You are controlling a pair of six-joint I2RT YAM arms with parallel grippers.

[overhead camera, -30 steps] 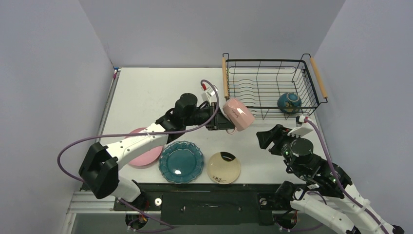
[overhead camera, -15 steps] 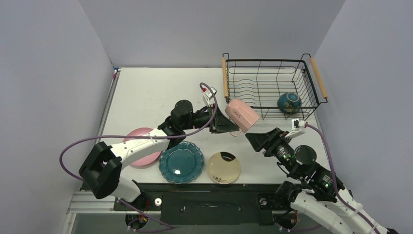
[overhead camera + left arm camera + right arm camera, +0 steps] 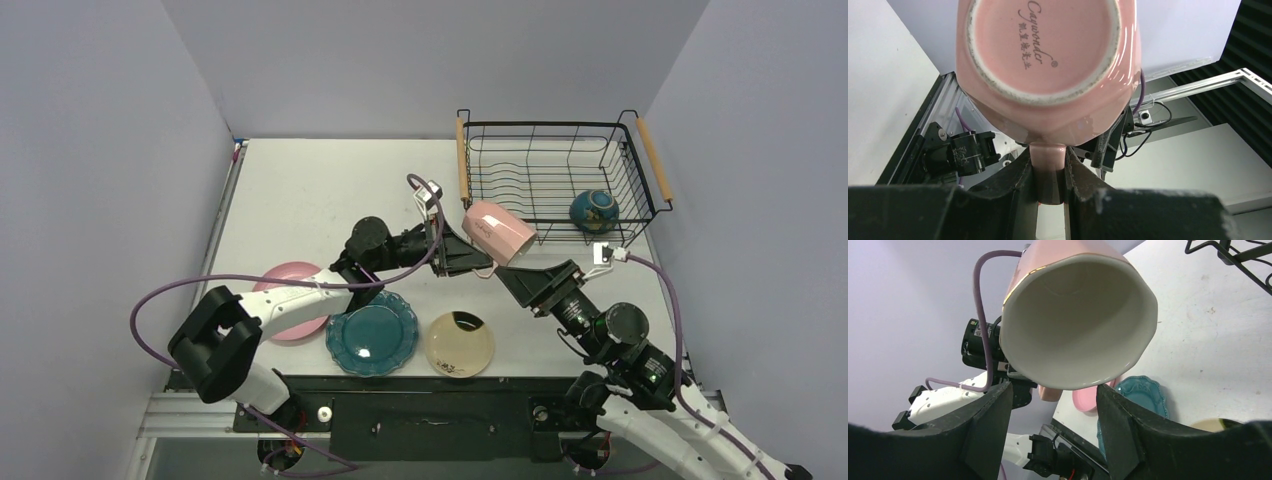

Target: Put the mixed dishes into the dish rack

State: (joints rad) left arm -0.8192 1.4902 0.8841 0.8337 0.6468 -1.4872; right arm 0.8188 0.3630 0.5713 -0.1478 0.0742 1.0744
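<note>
The pink cup [image 3: 497, 232] hangs in the air just outside the dish rack [image 3: 548, 124], at its near corner, pinched by the handle in our left gripper [image 3: 1050, 172]. In the last second our right gripper [image 3: 1053, 388] has swung toward it. Its jaws stand part open just short of the cup's mouth (we see no contact yet), so we judge a handover is near.

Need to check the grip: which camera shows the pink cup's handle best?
Left wrist: the handle sits clamped between the fingers of the left gripper, close up. Top external shows the pink cup body, handle too small to judge. Right wrist shows mostly its open mouth.
</note>
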